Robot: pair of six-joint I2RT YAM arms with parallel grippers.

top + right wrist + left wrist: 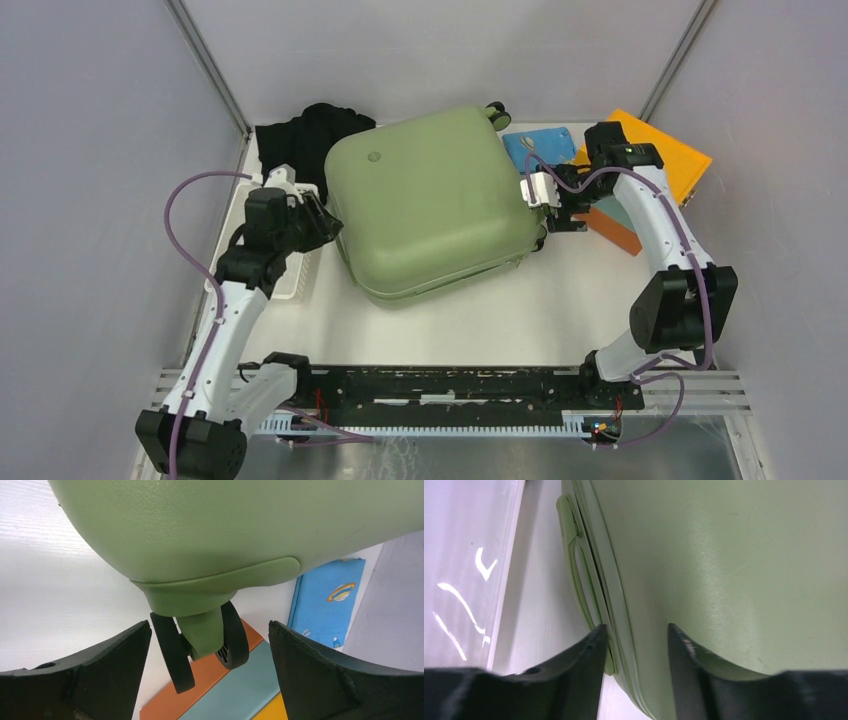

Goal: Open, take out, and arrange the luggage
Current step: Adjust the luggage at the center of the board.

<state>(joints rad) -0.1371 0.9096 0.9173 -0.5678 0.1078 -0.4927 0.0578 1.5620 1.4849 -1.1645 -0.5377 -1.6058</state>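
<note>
**Mostly smooth shell, few handholds**

Evidently the luggage (pixel 430 200) lies flat and closed on the white table (pixel 500 310). Its sage-green shell looks stiff, faintly pebbled and slick, and its rounded corners give fingers nothing to bite on. I judge it bulky, and heavy if packed. The best purchase looks to be the ribbed zip seam (pixel 599 585) round its waist.

The left gripper (pixel 635 629) straddles that seam on the luggage's left flank, jaws partly apart; whether they pinch it I cannot tell. The right gripper (pixel 209 625) is spread wide at the luggage's right corner, gripping nothing.

Right of the luggage sits a flat, hard-edged orange and light-blue box (pixel 655 165). Behind the luggage's far left corner lies limp black cloth (pixel 300 135), and to the left of the luggage is a white perforated basket (pixel 300 275). A glossy blue packet (pixel 540 150) lies by the far right corner. Smallest, a black twin wheel (pixel 230 640) on a green caster hangs between the right fingers.
</note>
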